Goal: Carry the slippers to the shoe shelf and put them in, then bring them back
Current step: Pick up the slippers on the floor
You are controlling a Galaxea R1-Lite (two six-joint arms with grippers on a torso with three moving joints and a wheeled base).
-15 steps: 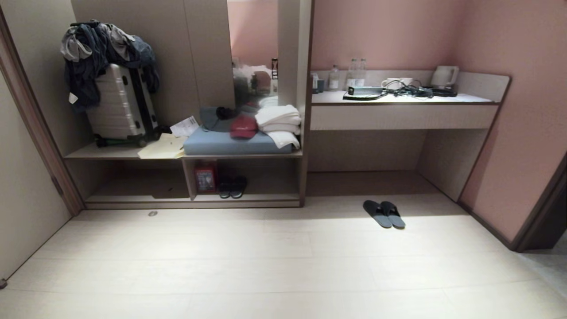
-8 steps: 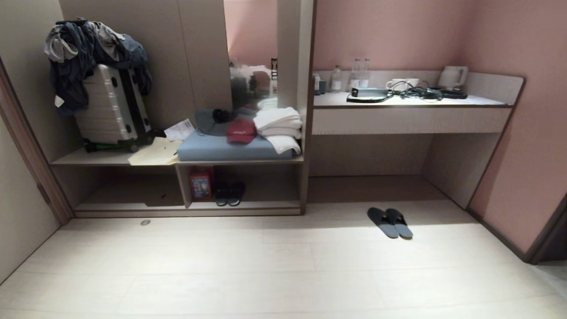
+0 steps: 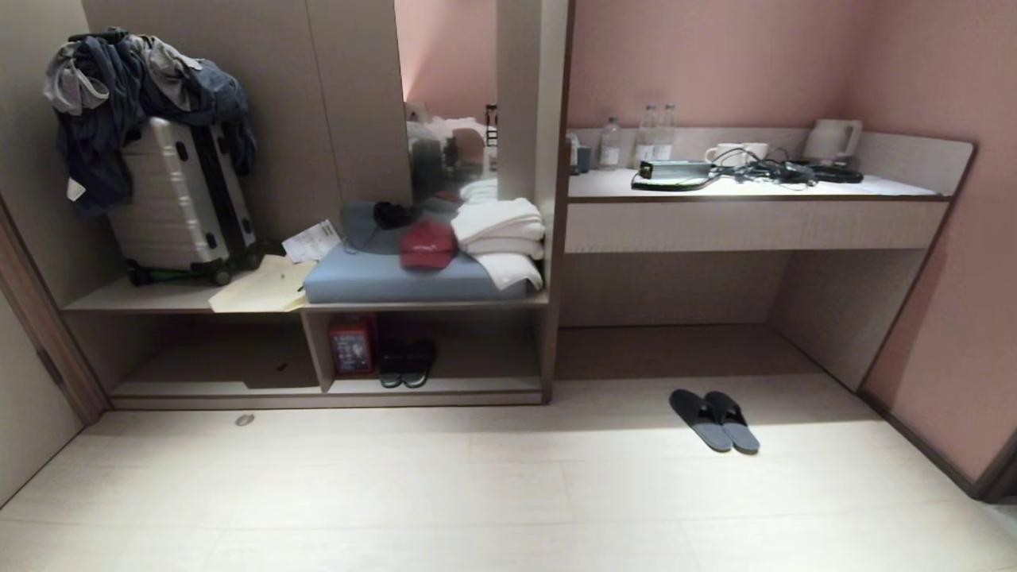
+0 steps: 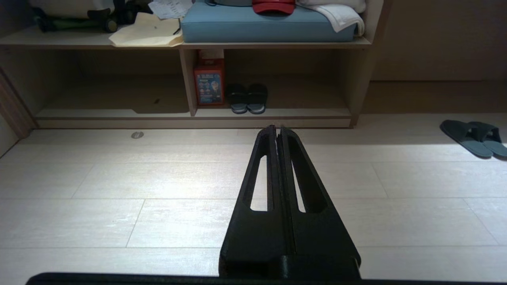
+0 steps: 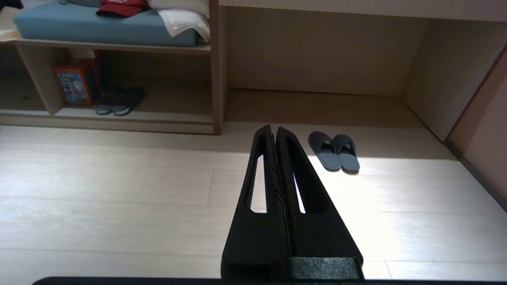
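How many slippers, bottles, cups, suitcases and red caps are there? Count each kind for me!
Slippers on the floor: 2
Dark slippers in the shoe shelf: 2
Bottles on the desk: 3
White cups: 2
Suitcase: 1
Red cap: 1
Total: 11

suitcase under clothes | red cap on blue cushion | towels | kettle

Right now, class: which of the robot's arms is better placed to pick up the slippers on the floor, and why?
Probably the right. The slippers lie right of centre; the right gripper points almost at them, while from the left gripper they sit far aside. Both grippers are shut, empty.
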